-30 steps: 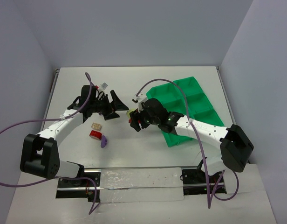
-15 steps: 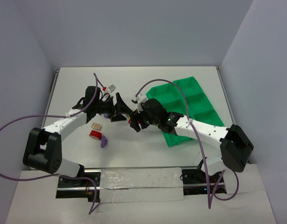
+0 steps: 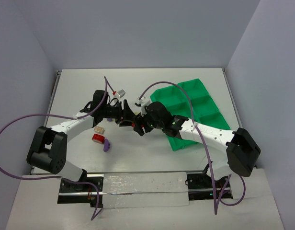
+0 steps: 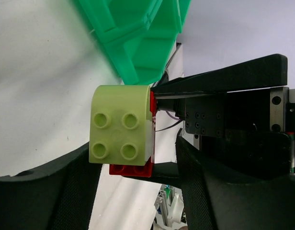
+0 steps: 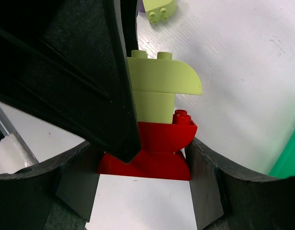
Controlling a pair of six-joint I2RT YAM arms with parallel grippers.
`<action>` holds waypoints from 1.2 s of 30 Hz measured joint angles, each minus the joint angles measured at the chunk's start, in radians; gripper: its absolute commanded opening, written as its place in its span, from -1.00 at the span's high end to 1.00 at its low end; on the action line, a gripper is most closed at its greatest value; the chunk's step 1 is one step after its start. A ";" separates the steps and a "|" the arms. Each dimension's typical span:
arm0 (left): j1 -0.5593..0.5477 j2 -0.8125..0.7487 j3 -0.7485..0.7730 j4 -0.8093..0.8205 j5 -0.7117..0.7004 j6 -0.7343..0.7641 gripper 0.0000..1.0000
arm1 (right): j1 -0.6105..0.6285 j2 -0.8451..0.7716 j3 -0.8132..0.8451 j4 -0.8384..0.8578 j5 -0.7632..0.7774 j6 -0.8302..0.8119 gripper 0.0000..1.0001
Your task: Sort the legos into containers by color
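Joined red brick and yellow-green brick hang near the green tray — right gripper clamps the red, left gripper flanks the yellow-green, grip unclear — a skewed pull could drop either.

Glossy, smooth plastic on the yellow-green brick and red brick; green tray shiny too; table matt white.

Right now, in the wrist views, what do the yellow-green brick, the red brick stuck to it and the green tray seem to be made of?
The yellow-green brick looks like hard moulded plastic, smooth with a soft sheen: even colour, crisp round studs. The red brick seems to be the same plastic, slightly glossier by its highlights. The green tray is probably thin moulded plastic, semi-gloss: ribbed walls, uniform colour.
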 measured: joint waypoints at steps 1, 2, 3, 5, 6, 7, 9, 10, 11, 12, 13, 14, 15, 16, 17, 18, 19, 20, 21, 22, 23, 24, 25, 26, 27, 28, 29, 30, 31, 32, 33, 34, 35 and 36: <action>0.000 0.000 0.000 0.000 0.003 -0.001 0.32 | 0.000 0.000 0.000 0.000 0.000 0.000 0.14; -0.001 0.001 0.001 -0.001 0.003 0.000 0.48 | 0.000 0.000 0.000 0.000 0.002 0.000 0.14; 0.000 0.001 0.002 -0.001 0.000 0.007 0.76 | 0.000 0.000 0.001 0.000 0.005 0.000 0.14; 0.002 0.005 0.007 -0.003 0.001 0.007 0.99 | 0.001 0.000 0.002 0.000 0.011 0.001 0.14; 0.002 0.007 0.010 -0.004 0.001 0.010 0.99 | 0.001 0.000 0.002 0.000 0.013 0.001 0.14; 0.002 0.010 0.012 -0.006 0.002 0.012 0.99 | 0.001 0.000 0.002 0.000 0.016 0.002 0.14; 0.004 0.013 0.020 -0.018 0.001 0.017 0.99 | 0.001 0.000 0.002 0.001 0.019 0.005 0.14; 0.006 0.013 0.022 -0.023 0.000 0.019 0.99 | 0.001 0.000 0.002 0.002 0.020 0.006 0.14; 0.013 0.012 0.023 -0.026 0.001 0.018 1.00 | 0.001 0.000 0.000 0.008 0.025 0.007 0.14; 0.025 0.009 0.022 -0.024 0.006 0.010 1.00 | 0.001 -0.001 -0.003 0.022 0.028 0.009 0.15; 0.040 0.005 0.014 -0.016 0.015 -0.004 1.00 | 0.001 -0.001 -0.007 0.045 0.030 0.011 0.16; 0.058 -0.004 0.003 -0.006 0.027 -0.021 1.00 | 0.002 -0.001 -0.011 0.068 0.031 0.014 0.16; 0.078 -0.020 -0.013 0.004 0.033 -0.039 1.00 | 0.005 -0.001 -0.015 0.087 0.032 0.016 0.17; 0.106 -0.044 -0.030 0.009 0.026 -0.051 1.00 | 0.008 -0.002 -0.021 0.090 0.036 0.018 0.18; 0.140 -0.066 -0.042 0.008 0.015 -0.059 1.00 | 0.008 -0.007 -0.033 0.086 0.041 0.020 0.18; 0.175 -0.086 -0.048 0.006 0.002 -0.064 1.00 | 0.008 -0.009 -0.046 0.080 0.045 0.022 0.19; 0.206 -0.104 -0.050 0.006 -0.014 -0.067 1.00 | 0.007 -0.009 -0.058 0.074 0.050 0.025 0.20; 0.226 -0.118 -0.050 0.008 -0.030 -0.069 1.00 | 0.007 -0.009 -0.068 0.069 0.053 0.028 0.20; 0.237 -0.132 -0.050 0.008 -0.043 -0.070 1.00 | 0.006 -0.009 -0.077 0.062 0.055 0.030 0.20; 0.240 -0.142 -0.050 0.009 -0.050 -0.073 1.00 | 0.006 -0.009 -0.081 0.056 0.056 0.033 0.20; 0.241 -0.149 -0.050 0.009 -0.057 -0.076 1.00 | 0.006 -0.009 -0.083 0.050 0.057 0.035 0.21; 0.239 -0.154 -0.050 0.009 -0.063 -0.079 1.00 | 0.006 -0.008 -0.083 0.048 0.060 0.039 0.20; 0.239 -0.156 -0.050 0.008 -0.071 -0.079 1.00 | 0.006 -0.008 -0.083 0.048 0.066 0.043 0.20; 0.238 -0.156 -0.050 0.005 -0.079 -0.079 1.00 | 0.005 -0.008 -0.083 0.047 0.081 0.047 0.19; 0.238 -0.157 -0.050 0.001 -0.087 -0.079 1.00 | 0.005 -0.008 -0.083 0.045 0.097 0.051 0.19; 0.239 -0.159 -0.049 -0.010 -0.103 -0.076 1.00 | 0.002 -0.008 -0.082 0.034 0.119 0.057 0.19; 0.239 -0.165 -0.049 -0.031 -0.125 -0.069 1.00 | -0.003 -0.008 -0.079 0.017 0.143 0.067 0.19; 0.239 -0.173 -0.049 -0.050 -0.143 -0.063 1.00 | -0.013 -0.009 -0.077 0.004 0.161 0.074 0.19; 0.239 -0.182 -0.049 -0.069 -0.163 -0.059 1.00 | -0.028 -0.012 -0.077 -0.007 0.173 0.082 0.17; 0.240 -0.194 -0.049 -0.084 -0.181 -0.054 0.99 | -0.051 -0.020 -0.077 -0.020 0.183 0.093 0.16; 0.240 -0.206 -0.049 -0.098 -0.194 -0.048 0.99 | -0.079 -0.035 -0.078 -0.034 0.193 0.106 0.16; 0.241 -0.216 -0.049 -0.106 -0.202 -0.044 1.00 | -0.115 -0.056 -0.080 -0.045 0.201 0.118 0.16; 0.241 -0.222 -0.049 -0.111 -0.207 -0.040 1.00 | -0.152 -0.082 -0.081 -0.049 0.213 0.130 0.15; 0.242 -0.229 -0.049 -0.115 -0.211 -0.035 0.99 | -0.188 -0.107 -0.082 -0.054 0.224 0.142 0.15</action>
